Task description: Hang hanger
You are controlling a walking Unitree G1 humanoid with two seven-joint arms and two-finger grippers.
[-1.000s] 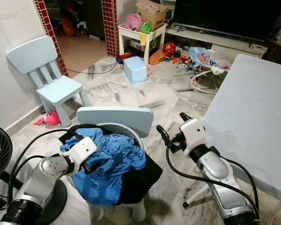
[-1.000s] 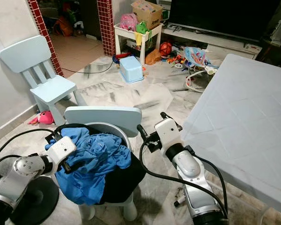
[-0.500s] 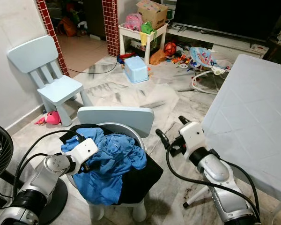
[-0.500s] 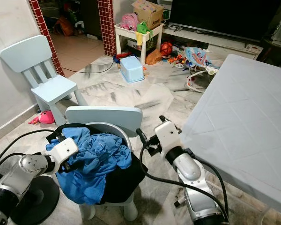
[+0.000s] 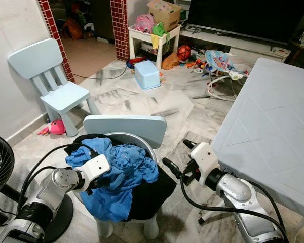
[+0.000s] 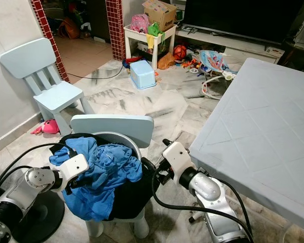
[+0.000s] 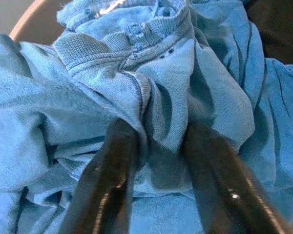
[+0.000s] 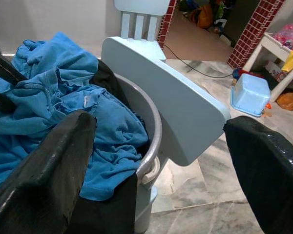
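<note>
While the left gripper [image 7: 156, 170] pinches a fold of the blue shirt [image 5: 122, 169] at lower centre and the right gripper [image 5: 178, 158] waits spread beside the basket [image 6: 137, 149], no hanger is visible, so hanging seems barely begun.

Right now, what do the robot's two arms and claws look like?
Both arms are silver metal with rounded joints and black collars. Each ends in a white boxy wrist block carrying two long, glossy black fingers: left claw, right claw. Thick black cables loop loosely beside each arm. I can make out no markings or labels.
</note>
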